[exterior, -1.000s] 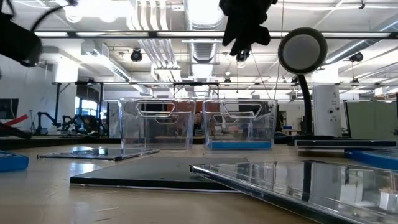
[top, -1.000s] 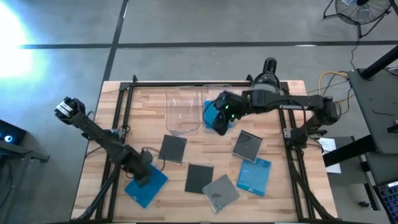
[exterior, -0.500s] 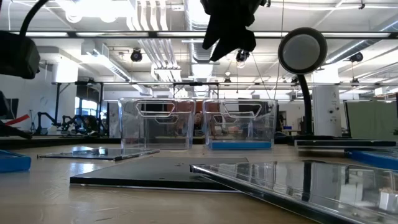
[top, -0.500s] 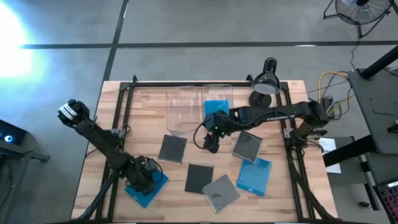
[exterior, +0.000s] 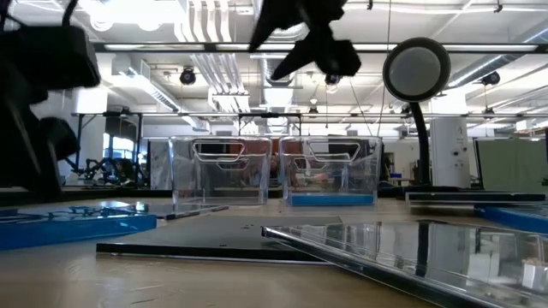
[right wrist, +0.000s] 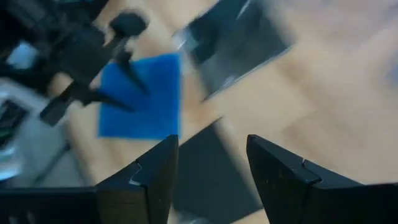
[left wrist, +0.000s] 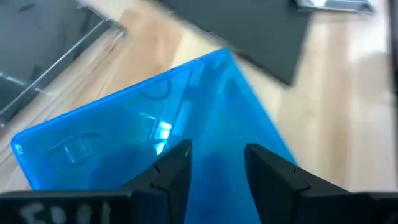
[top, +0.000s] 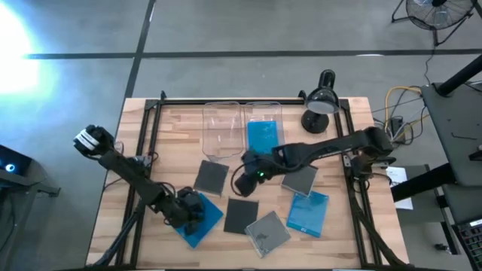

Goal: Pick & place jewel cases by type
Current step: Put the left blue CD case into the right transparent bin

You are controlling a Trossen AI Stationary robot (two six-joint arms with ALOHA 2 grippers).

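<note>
Blue plastic fills our left wrist view: the left gripper (left wrist: 214, 165) has its fingers open over a blue jewel case (top: 201, 218) at seven o'clock on the table (top: 354, 226). We judge this a push along the table, not yet a lift toward the clear bin (top: 263, 135) at twelve already holding blue. Our right gripper (right wrist: 208, 165), fingers parted and empty, hovers mid-table over a dark jewel case (top: 242, 215).

A robotics lab or workshop is being shown: exposed ceiling ducts (exterior: 287, 73) upper centre, other robot arms (exterior: 81, 164) far left, concrete floor (top: 226, 26).
</note>
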